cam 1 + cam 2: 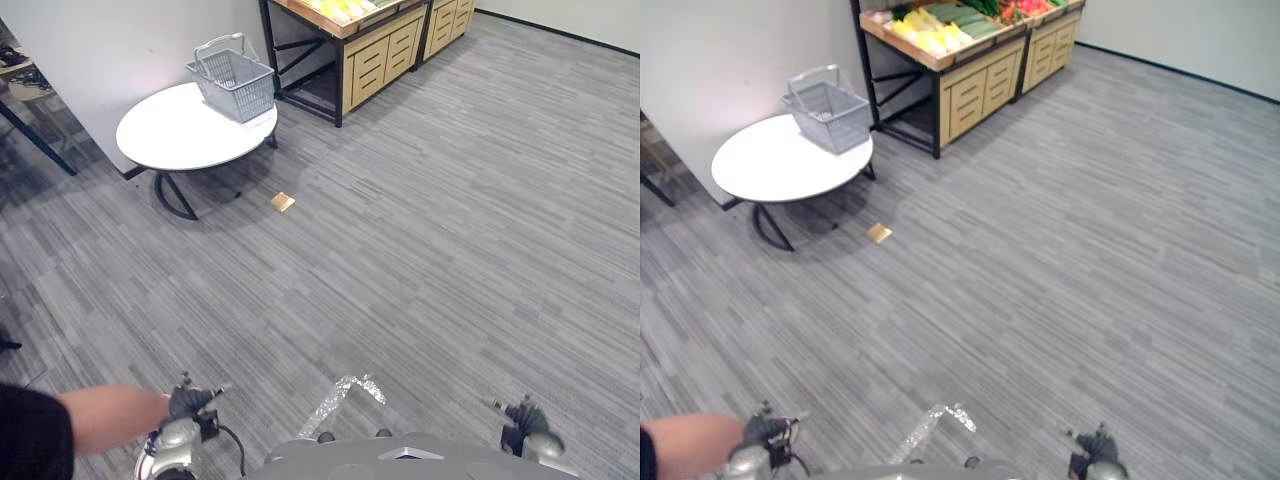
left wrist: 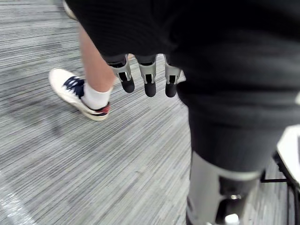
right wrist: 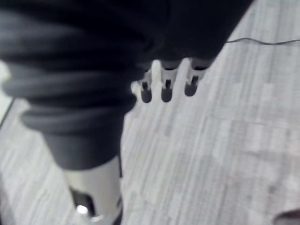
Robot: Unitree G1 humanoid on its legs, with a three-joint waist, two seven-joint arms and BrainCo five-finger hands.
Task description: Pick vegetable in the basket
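The vegetables (image 1: 928,32) are seen as yellow, green and red heaps in the top tray of the wooden produce stand (image 1: 975,95) by the far wall; the single kinds cannot be told from here. None has been picked, so the task is judged not yet begun: the approach, the grasp and the placing are all left. The grey wire basket (image 1: 232,82), handle raised, is set at the far edge of the round white table (image 1: 165,135), near the stand, and appears empty. A small tan scrap (image 1: 283,202) lies on the carpet near the table's base. All of this is well apart from the robot. The left hand (image 2: 150,77) is shown hanging with fingers straight and loosely apart, nothing held; the right hand (image 3: 165,85) is shown likewise. A person's arm (image 1: 95,415) is seen close to the robot's left arm, and a white shoe (image 2: 75,91) near the left hand.
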